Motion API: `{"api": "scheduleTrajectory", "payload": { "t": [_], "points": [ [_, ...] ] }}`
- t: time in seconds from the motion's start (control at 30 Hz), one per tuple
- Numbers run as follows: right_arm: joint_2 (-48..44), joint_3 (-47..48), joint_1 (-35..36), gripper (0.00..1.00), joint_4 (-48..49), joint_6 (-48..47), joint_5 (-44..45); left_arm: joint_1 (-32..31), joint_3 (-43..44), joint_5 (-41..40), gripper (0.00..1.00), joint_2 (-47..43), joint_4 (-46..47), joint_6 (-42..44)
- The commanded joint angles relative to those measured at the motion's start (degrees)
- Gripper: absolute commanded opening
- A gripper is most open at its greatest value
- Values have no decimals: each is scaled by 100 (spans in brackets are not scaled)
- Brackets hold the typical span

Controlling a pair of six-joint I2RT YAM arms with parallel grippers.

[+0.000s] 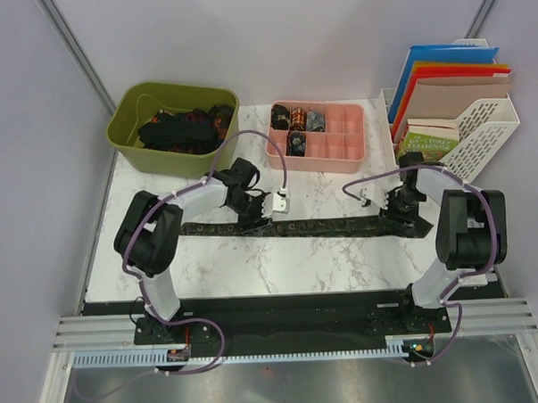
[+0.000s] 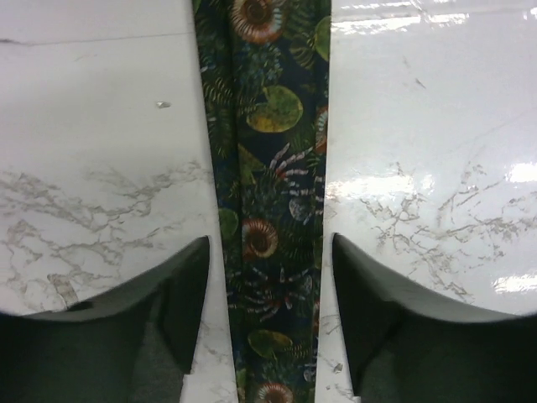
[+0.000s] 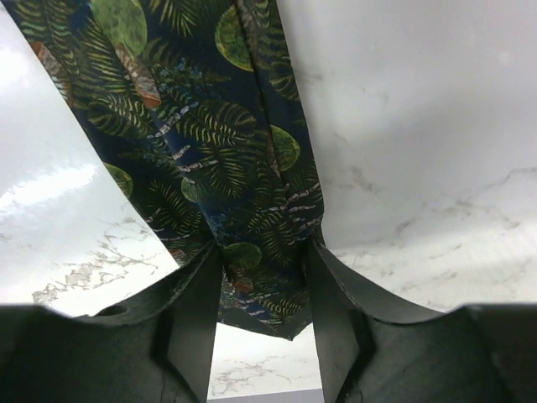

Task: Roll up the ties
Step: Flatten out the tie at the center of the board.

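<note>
One tie [image 1: 324,226] lies flat and stretched out on the surface [image 1: 254,269], and each pincer stands low over one part of it. The left pincer [image 1: 250,217] is over the narrow part, not far from that end. The right pincer [image 1: 402,221] is over the wide end.

In the left wrist view the left pincer [image 2: 268,252] is spread. The tie [image 2: 268,168] runs straight through the gap, from under the wrist and on ahead of the fingertips. Between the cloth and the finger [image 2: 189,294] on the left of this view a thin strip of surface [image 2: 101,126] shows. The fingers stand on both sides of the tie without squeezing it.

In the right wrist view the right pincer [image 3: 264,277] has the pointed end of the tie [image 3: 218,143] between its fingers. The cloth fills the gap from one finger [image 3: 197,319] to the other, and the tip ends a little behind the fingertips, toward the wrist. Ahead of the pincer the tie gets wider and goes off to the upper left of the view. The jaws stand partly apart, but I cannot tell from this angle whether they press the cloth or only stand beside it.

Beyond the left pincer is a green bin [image 1: 123,127] with loose ties [image 1: 181,129] in it. Farther back, between the two pincers, is a pink tray [image 1: 346,136] with rolls [image 1: 294,120] in its left compartments. Beyond the right pincer stands a rack [image 1: 489,134] with folders.
</note>
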Motion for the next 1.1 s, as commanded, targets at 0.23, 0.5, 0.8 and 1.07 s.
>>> {"api": "scheduleTrajectory", "payload": {
  "t": [0.23,0.5,0.8,1.07],
  "points": [
    [-211,817,-119,80,-961,-39,-492,1960,-530,847,100,-2236,-758,265],
    [-713,985,1198,82,-832,1076,-1213,4516,-470,751,98,-1966,-2411,2647],
    [140,1397,3202,73,504,2913,-1494,5091,-565,1006,91,-1367,-2247,3897],
    [421,1670,4003,59,2524,4961,-2224,5100,-944,1305,84,-1086,-1692,4345]
  ]
}}
